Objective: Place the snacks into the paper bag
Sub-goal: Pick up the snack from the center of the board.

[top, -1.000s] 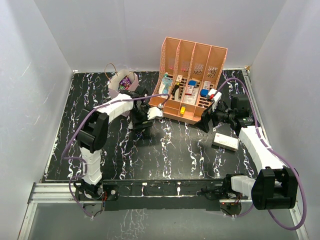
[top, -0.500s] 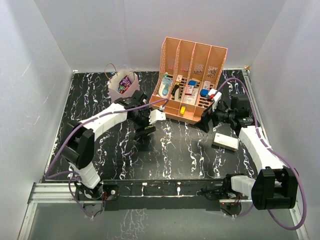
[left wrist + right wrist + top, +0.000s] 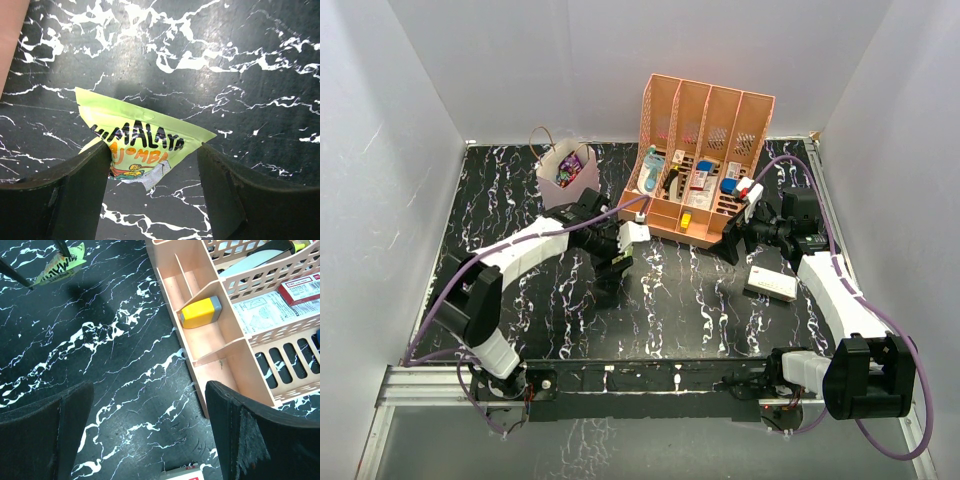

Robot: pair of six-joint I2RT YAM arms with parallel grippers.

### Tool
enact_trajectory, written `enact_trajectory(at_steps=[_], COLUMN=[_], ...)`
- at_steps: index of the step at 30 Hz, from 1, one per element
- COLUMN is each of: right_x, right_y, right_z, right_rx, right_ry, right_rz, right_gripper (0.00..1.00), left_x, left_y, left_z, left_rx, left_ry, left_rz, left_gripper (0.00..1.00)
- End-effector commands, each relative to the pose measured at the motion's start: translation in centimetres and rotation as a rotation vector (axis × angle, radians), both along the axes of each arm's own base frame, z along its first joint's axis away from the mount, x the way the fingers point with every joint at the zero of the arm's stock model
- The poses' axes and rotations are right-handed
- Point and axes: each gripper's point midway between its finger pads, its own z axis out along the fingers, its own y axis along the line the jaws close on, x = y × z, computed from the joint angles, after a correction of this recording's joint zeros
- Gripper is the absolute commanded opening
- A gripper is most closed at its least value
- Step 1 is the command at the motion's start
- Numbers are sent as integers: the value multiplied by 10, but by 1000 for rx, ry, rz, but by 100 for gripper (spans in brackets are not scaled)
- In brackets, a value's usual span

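- Fingers [image 3: 65,195] of the left gripper [image 3: 152,152] clench the green packet [image 3: 145,132] by its two ends in the left wrist view. Its long axis runs from finger to finger, with the lettering upright, the top edge sloping down to the right and a corner pointing at the right finger. A sliver of the peach rack [image 3: 9,30] shows at upper left.
- Top view: the left gripper [image 3: 617,268] hangs near the peach rack's front left corner and partly hides the green packet. The paper bag [image 3: 563,175], with wrappers [image 3: 570,165] inside, stands left of the peach rack. The right gripper [image 3: 732,243] sits at its front right.
- Right wrist view: the right gripper [image 3: 147,390] is released, jaws spread wide over the table [image 3: 125,355] before the peach rack. Here the green packet [image 3: 57,265], left of the peach rack, shows its printed face at a slant, its shadow lying apart from it.
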Motion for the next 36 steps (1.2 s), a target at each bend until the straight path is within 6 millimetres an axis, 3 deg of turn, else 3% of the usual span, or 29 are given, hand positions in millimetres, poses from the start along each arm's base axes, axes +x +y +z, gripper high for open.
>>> enact_trajectory(at_steps=[1,9,17,36], right_x=[10,8,8,9], right_y=[-2,-1,-2,-3], right_z=[11,15,16,16], right_rx=[-5,-1,-3,-8], right_ry=[-67,-77,-84,-87], right_rz=[-7,-3,-3,-12], right_gripper=[98,99,98,98], left_x=[-13,-12,-9,-8], left_y=[-16,-24,-27,-40], left_z=[27,60,80,186], left_rx=[-127,-195,-224,-381], left_ry=[-2,-52,-37,0], left_rz=[-56,-76,-12,166], left_gripper=[65,64,62,59])
